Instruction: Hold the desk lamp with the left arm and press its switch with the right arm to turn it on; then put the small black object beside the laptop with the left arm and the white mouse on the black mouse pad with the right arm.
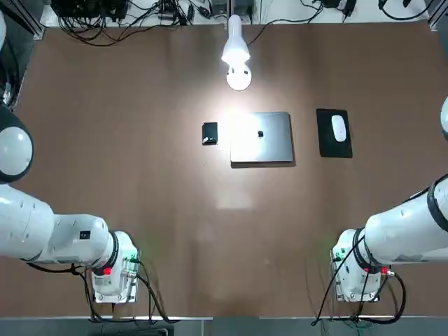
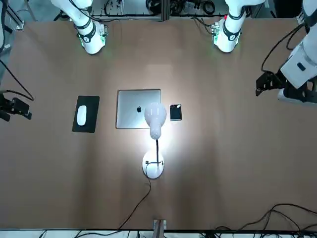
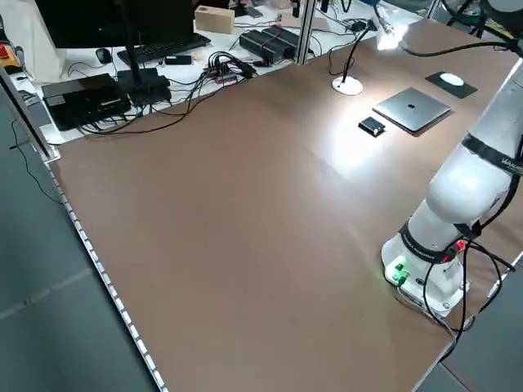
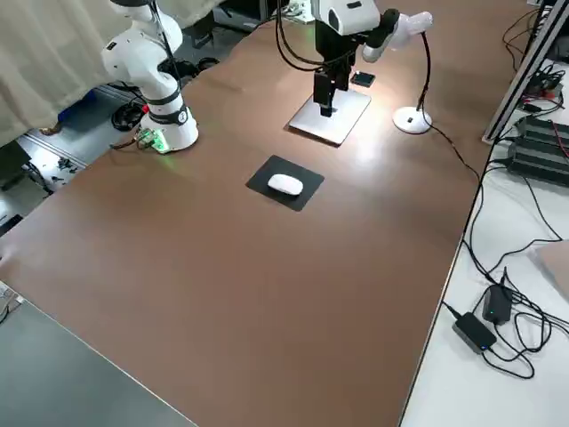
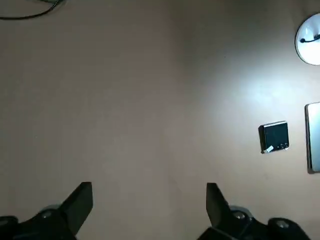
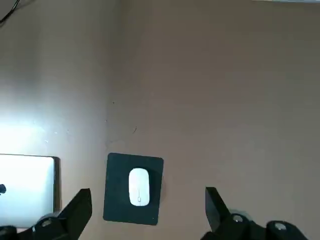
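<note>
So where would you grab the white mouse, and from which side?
I'd come from straight above and take the white mouse across its narrow middle, a fingertip on each long side. It's a longer-than-wide oval with a rounded top, lying on the black mouse pad with nothing standing around it. The right pincer, open, should suit.

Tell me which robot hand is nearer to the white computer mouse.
The right. The right gripper hangs open above the table, out to the robot's right of the mouse; the left gripper is open on the far side of the laptop.
</note>
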Controlling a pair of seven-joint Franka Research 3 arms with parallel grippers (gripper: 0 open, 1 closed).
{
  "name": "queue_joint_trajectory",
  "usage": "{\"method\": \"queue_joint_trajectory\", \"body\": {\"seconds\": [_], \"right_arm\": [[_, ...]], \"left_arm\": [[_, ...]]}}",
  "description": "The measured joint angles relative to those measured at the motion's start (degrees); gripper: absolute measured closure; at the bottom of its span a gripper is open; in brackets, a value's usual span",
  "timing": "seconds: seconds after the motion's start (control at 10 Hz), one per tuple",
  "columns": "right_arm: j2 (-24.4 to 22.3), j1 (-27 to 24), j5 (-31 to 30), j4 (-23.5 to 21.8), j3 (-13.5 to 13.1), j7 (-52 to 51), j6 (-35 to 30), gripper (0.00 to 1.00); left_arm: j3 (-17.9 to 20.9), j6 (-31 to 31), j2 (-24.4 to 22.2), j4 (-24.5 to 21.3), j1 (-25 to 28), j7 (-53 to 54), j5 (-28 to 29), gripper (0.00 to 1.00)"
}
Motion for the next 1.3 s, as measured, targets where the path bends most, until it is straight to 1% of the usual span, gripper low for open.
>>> {"method": "queue_joint_trajectory", "body": {"seconds": [0.2,0.4,0.6,0.7,0.9,1.3], "right_arm": [[0.0,0.07,-0.01,0.02,0.17,-0.02,0.0,0.0],[0.0,0.16,-0.02,0.03,0.27,-0.02,0.0,0.0],[0.0,0.35,-0.03,0.03,0.28,-0.02,-0.01,0.0],[0.0,0.45,-0.03,0.04,0.3,-0.02,-0.02,0.0],[0.0,0.53,-0.05,0.04,0.32,-0.02,-0.03,0.0],[0.0,0.54,-0.06,0.04,0.33,-0.02,-0.03,0.0]], "left_arm": [[0.98,-2.41,-1.58,-0.05,-0.15,0.0,0.0,0.0],[3.36,-2.67,-2.06,-0.13,-1.12,-0.03,0.0,0.0],[5.9,-2.67,-2.02,-0.61,-3.22,-4.07,0.0,0.0],[6.52,-2.66,-1.98,-0.72,-3.08,-5.14,0.0,0.0],[6.9,-2.64,-1.81,-0.75,-2.54,-5.47,0.0,0.0],[5.4,-2.64,-1.79,-0.75,-2.61,-6.4,0.0,0.0]]}}
